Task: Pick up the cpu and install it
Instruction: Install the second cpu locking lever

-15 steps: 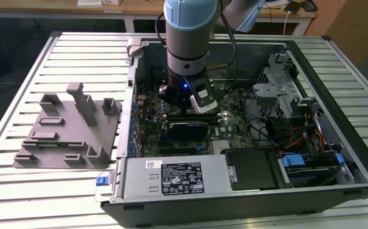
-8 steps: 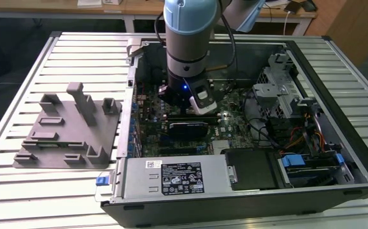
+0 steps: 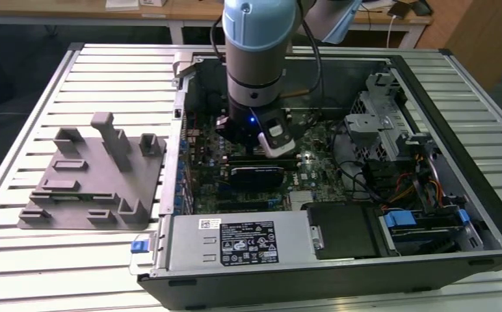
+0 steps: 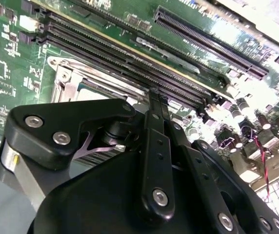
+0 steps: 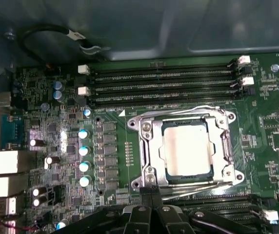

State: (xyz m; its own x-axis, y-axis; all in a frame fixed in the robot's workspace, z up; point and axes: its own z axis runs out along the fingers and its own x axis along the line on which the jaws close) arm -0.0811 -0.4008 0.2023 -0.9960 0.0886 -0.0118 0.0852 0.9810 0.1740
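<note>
Silver cpu sits in its socket; the jaws look pressed together, and could scrape it descending.

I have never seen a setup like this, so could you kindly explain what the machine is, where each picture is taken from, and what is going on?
The exterior view shows one robot arm reaching down into an open computer case that lies on a slatted metal table. A grey plastic fixture block sits on the table, on the exterior view's left.

The other two pictures come from cameras riding near the arm's wrist. In the first wrist view you look at the green motherboard: the cpu, a shiny square chip, already lies inside its metal-framed socket. The black linkage in front is the gripper, hovering beside the socket. In the second wrist view the gripper appears shut, holding nothing visible.
</note>
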